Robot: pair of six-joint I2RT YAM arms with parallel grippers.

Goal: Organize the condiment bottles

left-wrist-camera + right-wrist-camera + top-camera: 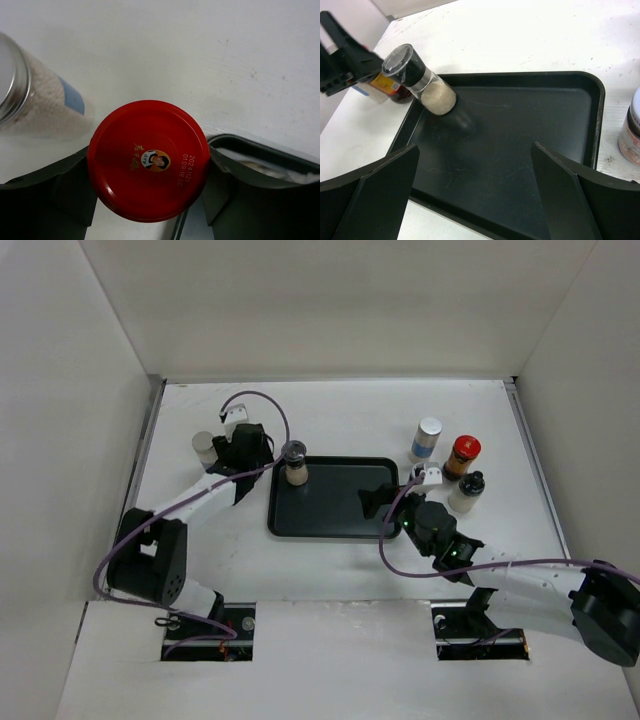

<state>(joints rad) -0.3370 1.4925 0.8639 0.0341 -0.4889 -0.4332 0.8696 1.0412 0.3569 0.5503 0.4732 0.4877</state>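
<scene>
The red-lidded jar [150, 160] fills the lower centre of the left wrist view. The left gripper [243, 448] is clamped on it, fingers [70, 190] pressed to either side, and a white silver-capped bottle [30, 95] stands at the upper left. The right gripper [475, 165] hangs wide open over the black tray [330, 508], where a black-capped shaker [420, 80] stands in the upper left corner; three more bottles [462, 455] cluster right of the tray.

red-lidded jar [148, 160]: lid glossy, smooth; shaker cap [12, 80]: glossy plastic; tray [520, 150]: dull sheen, fine scratches; tabletop [200, 50]: matt, scuffed.
</scene>
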